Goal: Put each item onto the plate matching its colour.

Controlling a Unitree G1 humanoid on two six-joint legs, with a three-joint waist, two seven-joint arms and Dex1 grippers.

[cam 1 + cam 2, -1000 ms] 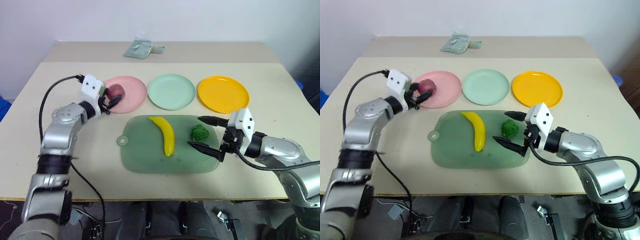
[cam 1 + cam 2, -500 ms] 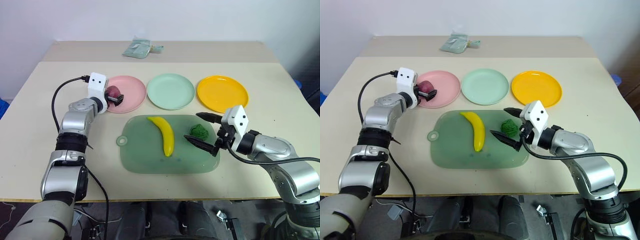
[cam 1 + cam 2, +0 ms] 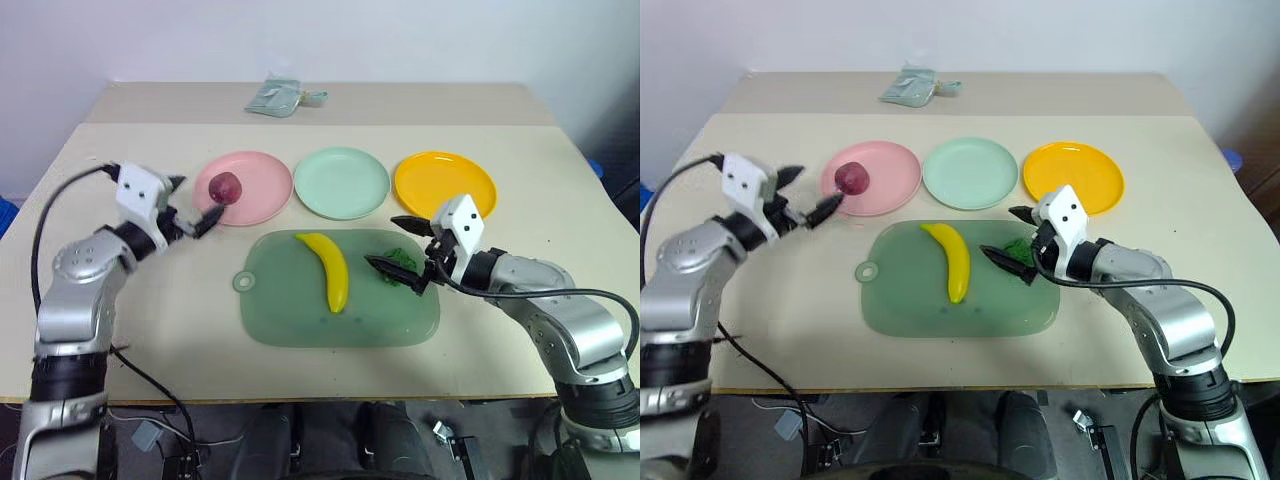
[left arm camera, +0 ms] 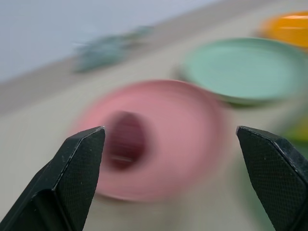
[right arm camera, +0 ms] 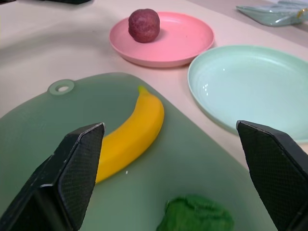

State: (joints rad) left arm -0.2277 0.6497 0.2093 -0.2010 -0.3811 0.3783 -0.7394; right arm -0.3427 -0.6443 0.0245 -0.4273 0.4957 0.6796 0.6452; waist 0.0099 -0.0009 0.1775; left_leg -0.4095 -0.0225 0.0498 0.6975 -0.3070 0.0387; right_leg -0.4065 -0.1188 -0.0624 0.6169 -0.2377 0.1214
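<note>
Since the red fruit [image 3: 225, 186] already sits on the pink plate [image 3: 262, 187], just past your left gripper [image 3: 192, 206], its jaws stand spread and empty. Your right gripper [image 3: 398, 251] is spread wide too, straddling the broccoli [image 5: 195, 213] on the cutting board [image 3: 290, 310], so you look set to pinch it for the mint plate [image 3: 343, 182] beyond. 1 banana [image 3: 330, 268] lies beside it, bound for the yellow plate [image 3: 445, 186].
</note>
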